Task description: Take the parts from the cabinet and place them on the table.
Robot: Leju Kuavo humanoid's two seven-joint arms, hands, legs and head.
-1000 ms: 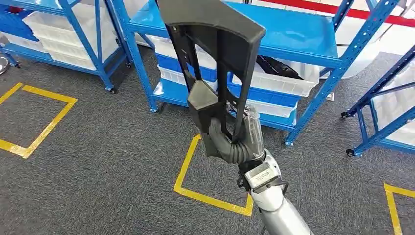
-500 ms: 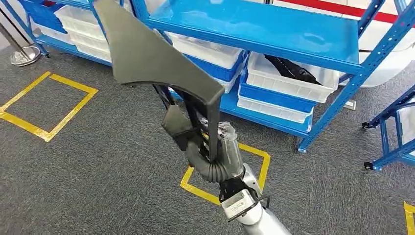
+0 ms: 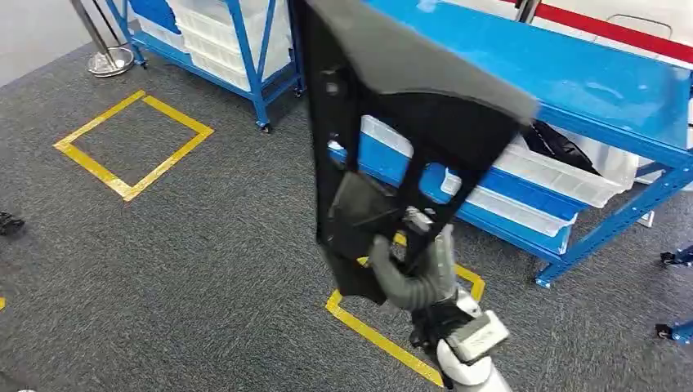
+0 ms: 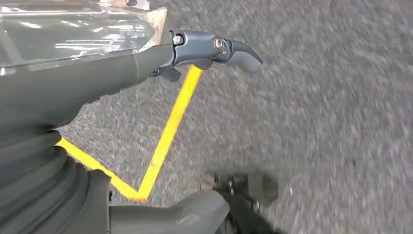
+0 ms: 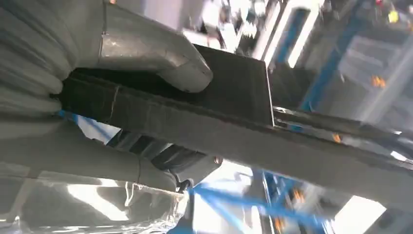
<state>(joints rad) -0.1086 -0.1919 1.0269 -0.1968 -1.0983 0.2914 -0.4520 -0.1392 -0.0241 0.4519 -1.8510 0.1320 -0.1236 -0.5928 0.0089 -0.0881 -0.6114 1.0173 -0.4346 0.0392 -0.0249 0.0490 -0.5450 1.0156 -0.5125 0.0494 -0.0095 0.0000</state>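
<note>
Change: since the earlier frames your whole head picture has swung, so the camera turned; the blue shelving now sits up and to the right, and the yellow floor square has come further in at upper left. The part stays in the right hand, raised.

Head view, part: you see the large black plastic panel with cut-out openings [image 3: 384, 122] held upright in front of the camera, its broad end at the top, its narrow end down in the hand.

Head view, right hand: the right hand [image 3: 413, 273] grips the panel's lower end, grey thumb wrapped round one strut, silver forearm coming up from the bottom edge.

Head view, surroundings: behind the panel stands the blue metal shelf rack [image 3: 596, 90] with white plastic bins [image 3: 564, 175] on its lower level, one holding a dark part. A second blue rack [image 3: 237, 41] stands further left. Yellow tape square [image 3: 135, 143] lies on the grey carpet [image 3: 204, 269], well apart from the racks; another taped outline lies under the hand.

Left wrist view, left hand: the left hand [image 4: 122, 63] hangs over the carpet with nothing in it; one dark finger [image 4: 234, 48] sticks out straight and the thumb lies apart from it. A yellow tape corner [image 4: 165, 136] shows on the floor below.

Right wrist view, grip: you see the thick grey thumb [image 5: 156, 53] pressed on the flat black panel face, with fingers closed on the other side. Background is blurred blue framing.
</note>
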